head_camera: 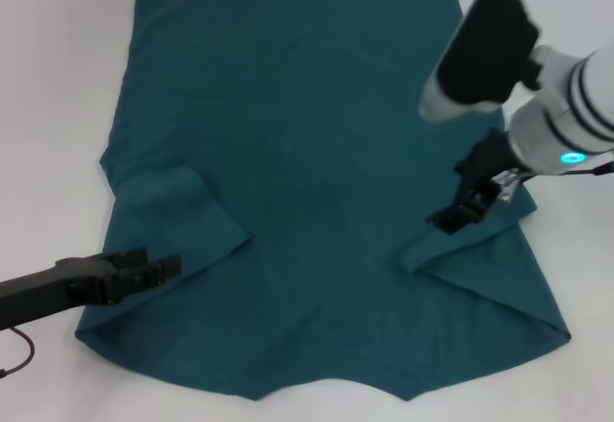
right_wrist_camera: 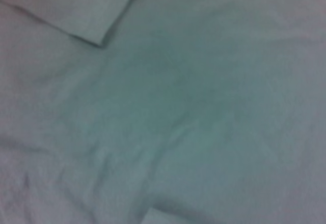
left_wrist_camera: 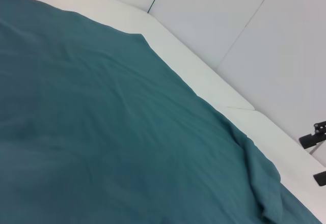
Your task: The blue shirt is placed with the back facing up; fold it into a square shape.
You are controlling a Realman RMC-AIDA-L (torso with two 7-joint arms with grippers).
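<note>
The blue shirt (head_camera: 317, 153) lies spread flat on the white table, plain side up, with the hem at the far side. Both sleeves are folded inward onto the body: the left sleeve (head_camera: 187, 216) and the right sleeve (head_camera: 470, 249). My left gripper (head_camera: 153, 267) hovers open at the shirt's near left edge, just below the folded left sleeve. Its dark fingertips (left_wrist_camera: 311, 139) show apart at the side of the left wrist view, beyond the cloth (left_wrist_camera: 102, 132). My right gripper (head_camera: 451, 219) is low over the folded right sleeve. The right wrist view is filled with cloth (right_wrist_camera: 178, 107).
The bare white table (head_camera: 58, 105) surrounds the shirt on all sides. A thin red cable (head_camera: 19, 355) hangs by the left arm at the near left. Pale wall panels (left_wrist_camera: 244, 20) stand beyond the table's far edge.
</note>
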